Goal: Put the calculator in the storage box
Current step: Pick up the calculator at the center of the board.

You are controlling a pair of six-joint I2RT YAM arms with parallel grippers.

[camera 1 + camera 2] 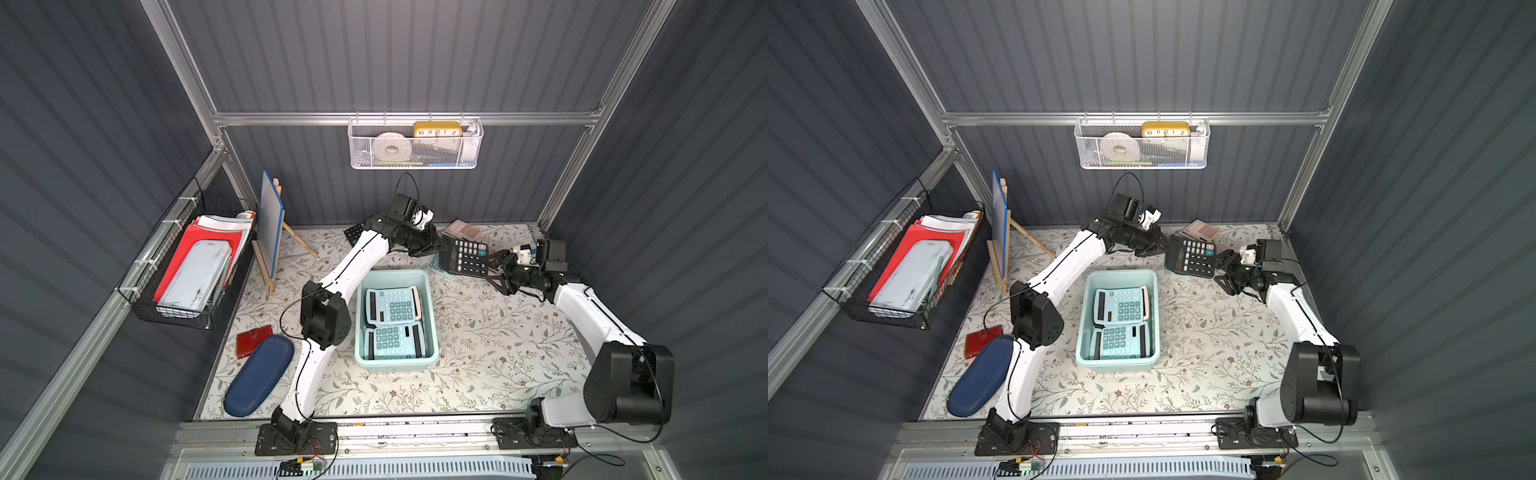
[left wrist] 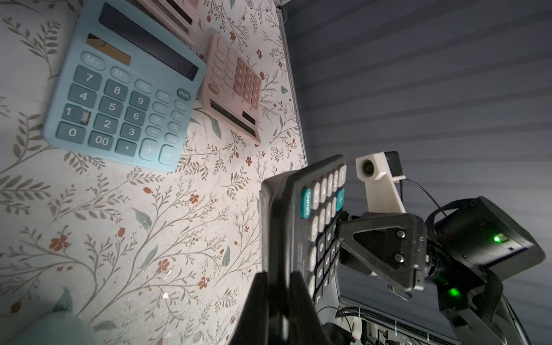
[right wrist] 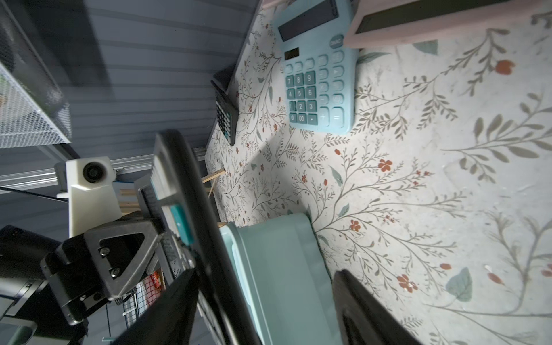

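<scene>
Left gripper [image 1: 442, 246]: pinched on one edge of the black calculator [image 1: 465, 257], which is held clear of the counter [image 1: 478, 353], just beyond the storage box's [image 1: 395, 274] far right corner. Right gripper [image 1: 493, 266]: spread wide, beside the calculator's opposite edge. Box contents: two pale-blue calculators [image 1: 392, 305].

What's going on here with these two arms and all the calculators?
The left arm's fingers are clamped on one end of a black calculator, holding it off the table just beyond the pale blue storage box. The right arm's fingers stand open at its other end, not gripping. Two blue calculators lie in the box already.
</scene>
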